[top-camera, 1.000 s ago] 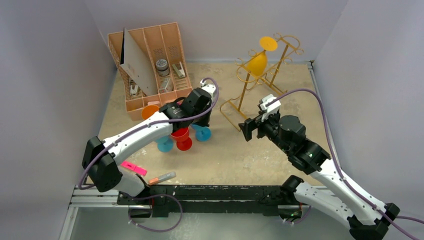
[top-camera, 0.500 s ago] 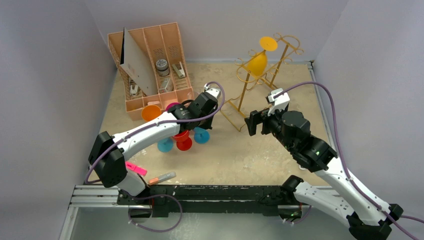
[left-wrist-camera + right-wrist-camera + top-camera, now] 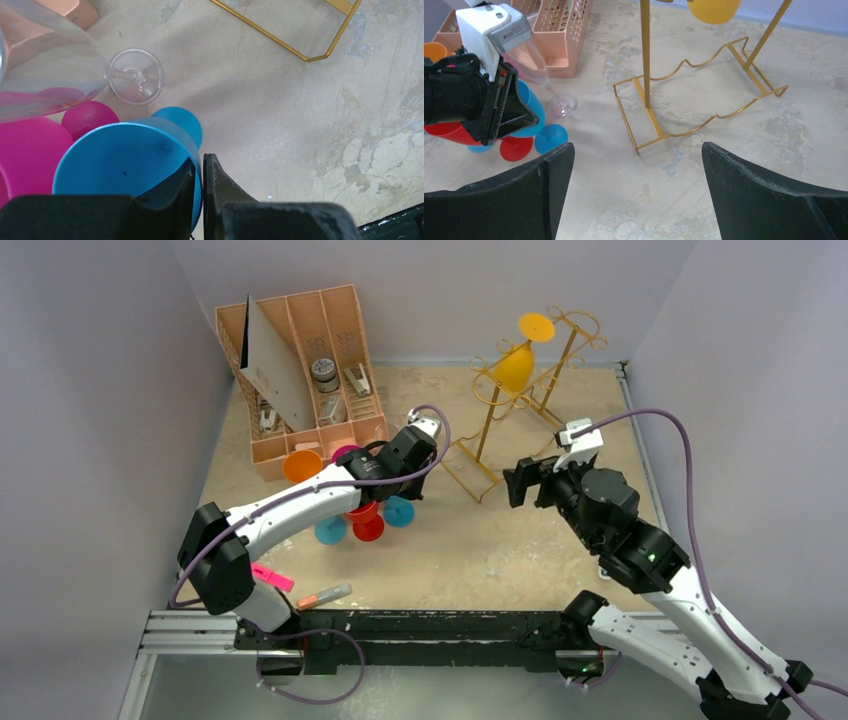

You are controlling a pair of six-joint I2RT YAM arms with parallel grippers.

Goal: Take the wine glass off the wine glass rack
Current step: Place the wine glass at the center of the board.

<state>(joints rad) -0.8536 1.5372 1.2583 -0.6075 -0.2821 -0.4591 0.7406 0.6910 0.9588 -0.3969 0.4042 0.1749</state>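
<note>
I have the right gripper [image 3: 636, 147] well up over the table [image 3: 560, 550], fingers spread wide and holding nothing, pointed at the foot of the wine glass rack [image 3: 489, 425]. The yellow wine glass [image 3: 514, 367] hangs upside down from a looped arm at the top of the rack, well above where my fingers are. In the right wrist view only the bottom of its bowl shows at the upper edge.

The left gripper [image 3: 200, 162] is pinched on the rim of the blue wine glass [image 3: 125, 160], down among the pink glass [image 3: 25, 155] and the clear wine glass [image 3: 136, 82], so I count on the right arm alone.

I judge this is the approach, with the grasp not yet begun. To do it well I want to lift the wrist until the yellow bowl sits centred between the fingers, then close gently on the bowl or the stem just under the loop. The foot is caught in the wire, so a straight pull down would likely drag the light frame over. I would slide the glass out along the loop's open end first, then lower it clear of the post.
</note>
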